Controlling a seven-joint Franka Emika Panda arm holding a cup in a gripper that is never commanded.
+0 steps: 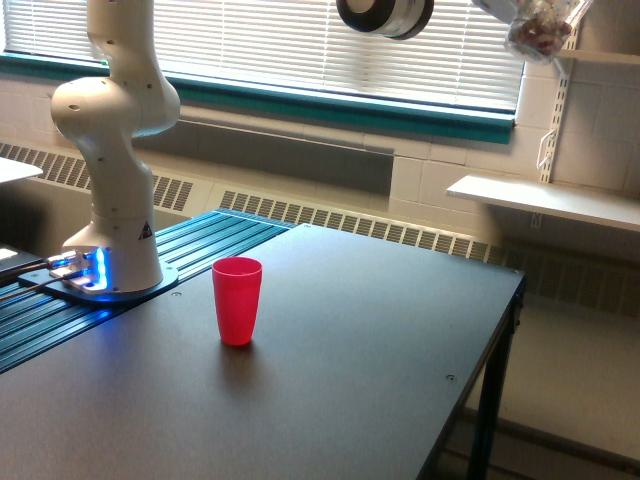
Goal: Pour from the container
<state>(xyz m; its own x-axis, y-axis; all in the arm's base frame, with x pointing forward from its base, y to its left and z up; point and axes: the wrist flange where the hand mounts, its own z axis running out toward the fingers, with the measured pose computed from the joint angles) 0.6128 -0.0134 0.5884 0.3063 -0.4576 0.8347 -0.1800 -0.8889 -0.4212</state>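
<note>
The container (pixel 541 30), a clear plastic cup with reddish-brown bits inside, hangs tilted at the top right of the exterior view, high above the table. Only a sliver of my gripper (pixel 497 8) shows at the frame's top edge, shut on the container; the fingers themselves are cut off. An opaque red cup (pixel 237 300) stands upright on the dark table (pixel 380 380), well below the container and far toward the exterior view's left of it. Nothing is falling from the container.
The arm's white base (pixel 115 200) stands at the table's left on a ribbed blue-lit strip. A dark round arm joint (pixel 385 15) hangs at top centre. A white wall shelf (pixel 545 200) sits at right, beyond the table's right edge.
</note>
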